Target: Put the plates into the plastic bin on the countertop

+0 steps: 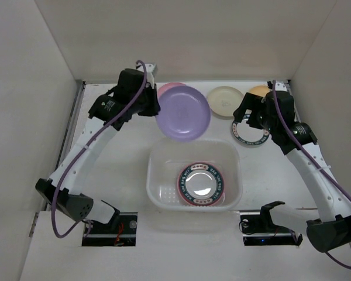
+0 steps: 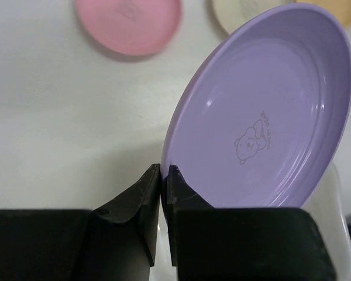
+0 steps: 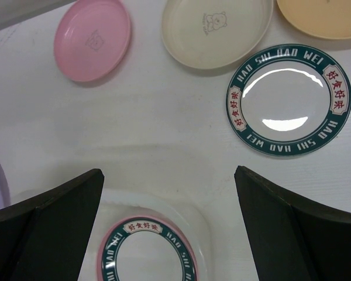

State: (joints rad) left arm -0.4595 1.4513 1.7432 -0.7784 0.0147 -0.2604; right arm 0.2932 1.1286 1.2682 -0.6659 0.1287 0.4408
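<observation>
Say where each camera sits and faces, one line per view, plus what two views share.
Top external: above and behind, facing down on the bin; left arm, right arm show.
Left wrist: on that arm, facing along the shut left pincer gripping the purple plate.
Right wrist: facing down past the open right pincer at the lettered plate.
Shared: both wrist views show the pink plate.

left gripper [image 1: 156, 108] pinching edge of purple plate [image 1: 184, 114]; plate tilted, over far rim of plastic bin [image 1: 155, 175]; bin holds teal-rimmed plate [image 1: 201, 182] stacked on lower pink plate [image 1: 179, 186]; right gripper [image 1: 245, 117] above second teal-rimmed plate [image 1: 253, 139] on countertop [image 1: 117, 164]; cream plate [image 1: 224, 100], orange plate [image 1: 258, 91], back pink plate [image 1: 167, 86] along far side
</observation>
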